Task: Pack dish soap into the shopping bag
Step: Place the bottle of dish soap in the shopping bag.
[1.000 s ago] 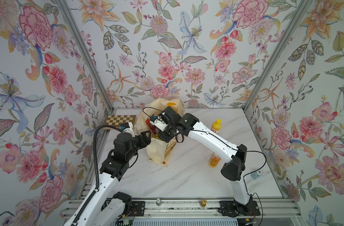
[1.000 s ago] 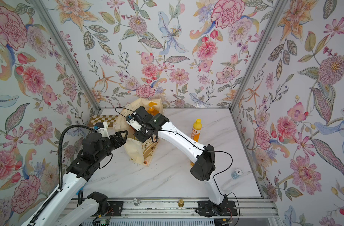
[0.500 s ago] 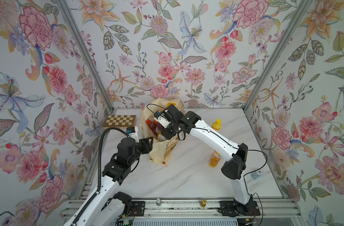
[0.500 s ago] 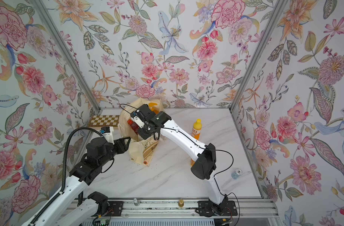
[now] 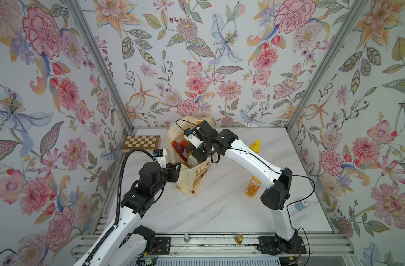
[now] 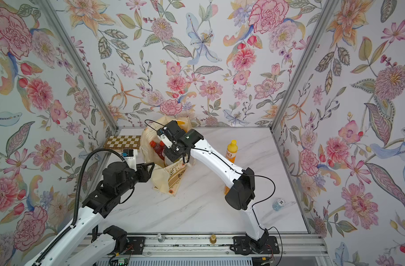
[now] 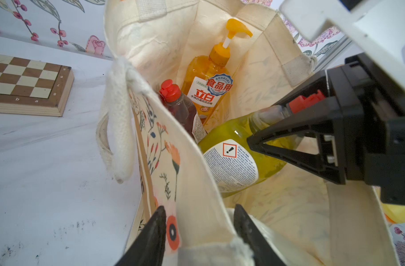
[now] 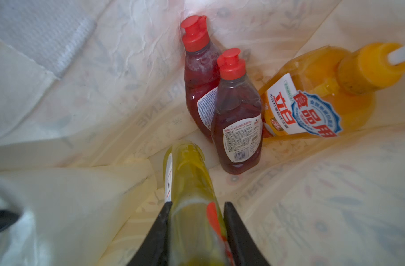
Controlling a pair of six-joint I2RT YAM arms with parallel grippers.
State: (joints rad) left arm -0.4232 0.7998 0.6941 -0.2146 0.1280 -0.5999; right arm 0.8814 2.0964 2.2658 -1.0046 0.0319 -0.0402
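The cream shopping bag (image 5: pixel 189 182) (image 6: pixel 164 182) stands open at the back left of the table. My right gripper (image 8: pixel 196 203) reaches into it from above, shut on the neck of the olive-green, red-capped dish soap bottle (image 8: pixel 187 175) (image 7: pixel 243 135), which hangs tilted inside. Two dark-red bottles (image 8: pixel 199 80) (image 8: pixel 238 115) and the orange pump bottle (image 8: pixel 312 96) (image 7: pixel 208 80) stand on the bag's floor. My left gripper (image 7: pixel 199 207) (image 5: pixel 177 169) straddles the bag's front wall (image 7: pixel 192 161) near a rope handle, fingers apart. Two orange yellow-capped bottles (image 5: pixel 254 146) (image 5: pixel 252 187) stand on the table.
A wooden chessboard (image 5: pixel 140 142) (image 7: pixel 24 83) lies at the back left, beside the bag. A small blue and white object (image 5: pixel 303 203) sits near the right wall. My right arm's elbow (image 5: pixel 276 193) stands just to the right of the nearer orange bottle.
My left gripper has come in against the bag's front wall and its fingers have narrowed around the rim. The right gripper stays shut on the olive-green bottle inside the bag.
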